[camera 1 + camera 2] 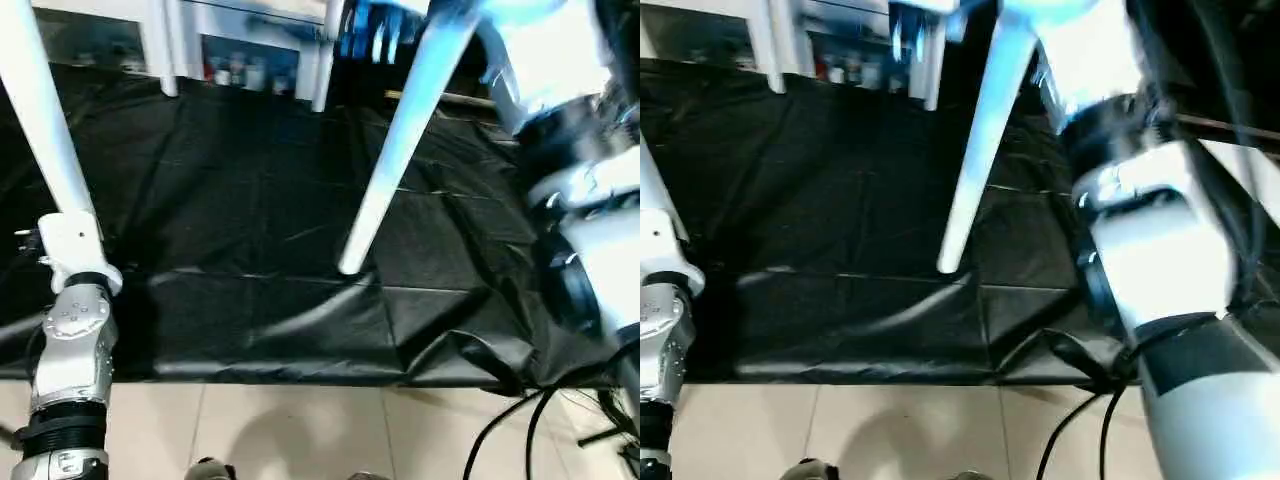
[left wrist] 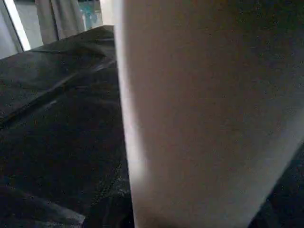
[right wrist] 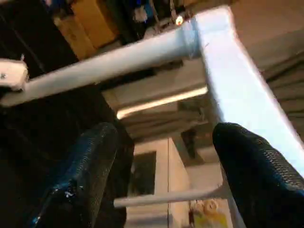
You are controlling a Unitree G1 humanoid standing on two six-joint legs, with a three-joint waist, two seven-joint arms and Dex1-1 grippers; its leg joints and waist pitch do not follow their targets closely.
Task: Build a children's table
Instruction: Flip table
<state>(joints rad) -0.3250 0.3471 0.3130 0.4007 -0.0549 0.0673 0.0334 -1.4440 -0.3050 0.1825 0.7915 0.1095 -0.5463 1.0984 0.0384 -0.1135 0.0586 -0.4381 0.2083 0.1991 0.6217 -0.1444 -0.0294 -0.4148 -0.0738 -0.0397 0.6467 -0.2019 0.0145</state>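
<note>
Black-covered desk (image 1: 250, 230) spans the head views, cloth creased and hanging loose over the near edge. White cabinet (image 1: 240, 40) with glass doors behind it.

Children's table standing on its legs on the desk, legs fitted. Tabletop (image 3: 247, 90) seen from the right wrist: rim runs just beside one finger, and a leg (image 3: 109, 59) joins it at the corner socket. From the head, one leg (image 1: 400, 150) slants down with its foot just above or on the cloth; cannot tell which. Another leg (image 1: 45, 120) rises on the left by the left forearm (image 1: 70, 360).

Left tool: the left wrist view has a white tube (image 2: 204, 114) pressed right up against the camera; cannot tell how this tool stands. Right tool (image 3: 166, 175): spread wide, both black fingers (image 3: 83, 171) apart, nothing between them; the rim lies beside it, not inside it.

Risks, as judged:
- The right side looks unheld. If the left arm alone moves it, the table could swing or tip.
- The slanted leg's foot may drag the loose cloth and bunch it up.
- A sideways load on a leg could work it out of its socket.
- The black cable (image 1: 510, 425) hanging off the desk's near corner could catch the right arm.
</note>
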